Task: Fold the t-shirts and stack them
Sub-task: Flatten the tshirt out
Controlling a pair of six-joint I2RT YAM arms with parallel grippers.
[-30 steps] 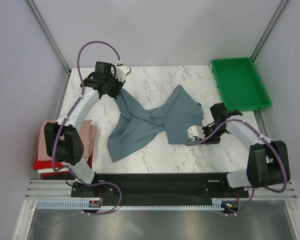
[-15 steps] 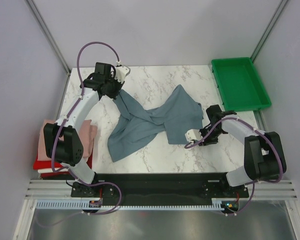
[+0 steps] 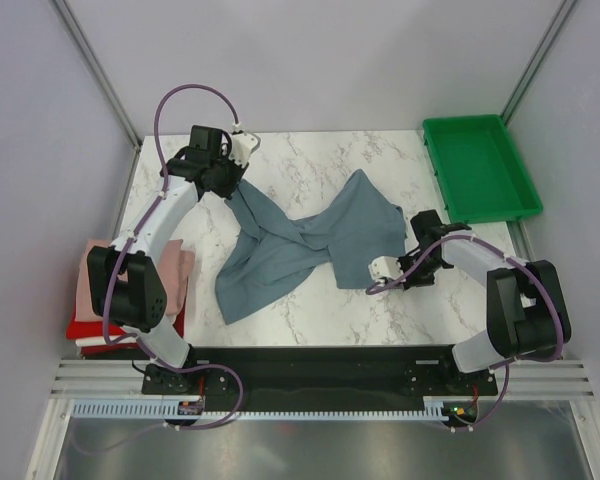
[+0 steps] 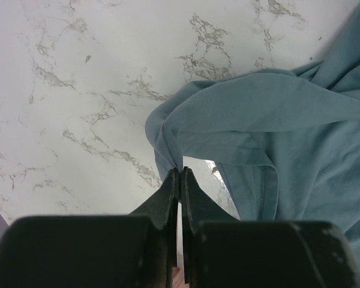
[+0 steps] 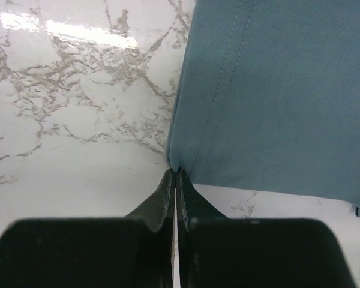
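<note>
The marble counter [image 3: 320, 310] carries a blue-grey shirt [image 3: 300, 245] spread loosely across its middle, twisted at the waist, with one broad part running toward the near left and another toward the far right. A stack of folded shirts [image 3: 175, 268] (pink on top, red beneath) sits at the counter's left edge, well apart from the spread one. A green tray [image 3: 477, 170] stands at the far right corner.

The left claw [image 4: 180, 174] is at the shirt's far-left end with its jaws pressed tight together. A bunched fold of the cloth's edge is pinched between the tips, and the fabric hangs away from them to the right, with bare marble showing under the raised loop.

The right claw [image 5: 175, 174] sits low at the shirt's near-right corner. Its jaws are closed to a thin slit, and the stitched hem corner runs straight into the tips, so it looks nipped there. The rest of that part lies flat on the counter beyond the tips and to their right.
</note>
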